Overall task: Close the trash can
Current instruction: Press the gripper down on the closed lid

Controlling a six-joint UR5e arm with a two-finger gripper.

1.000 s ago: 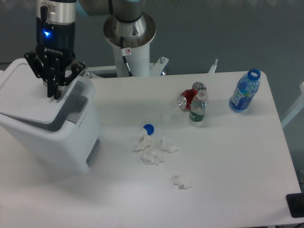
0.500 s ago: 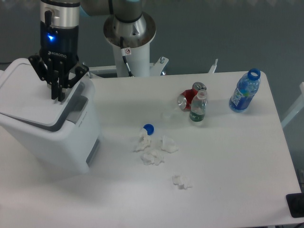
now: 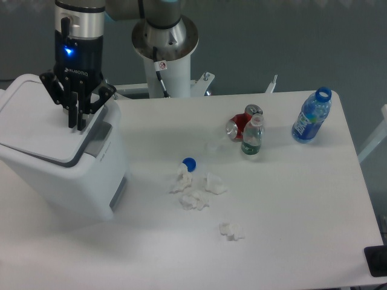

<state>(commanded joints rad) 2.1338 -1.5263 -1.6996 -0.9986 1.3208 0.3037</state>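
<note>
— Shifted a little toward the right and downward across the earlier pictures, the gripper, with fingers pressed together and nothing pinched between them. Tips sat at the right edge of the lid, touching or just above; could not tell which.

— And the trash can itself?

— Stood at the left end of the table, partly cut off by the picture's edge. Looked closed or nearly so: lid lay flat and slightly tilted on the body, with a grey strip showing under its right rim. Judged as almost done; perhaps a last press left to seat the lid fully, though hard to confirm from this view.

— Pose of the arm?

— Hung at a tilt over the can, wrist slanted, blue light lit on the black housing, fingers pointing at the lid's right side. Base post stood behind, near the table's back edge.

— Anything else around?

— Well apart from the can: crumpled tissue scraps and a blue cap mid-table, a crushed red can touching a small clear bottle, and a blue bottle near the far right corner.
</note>
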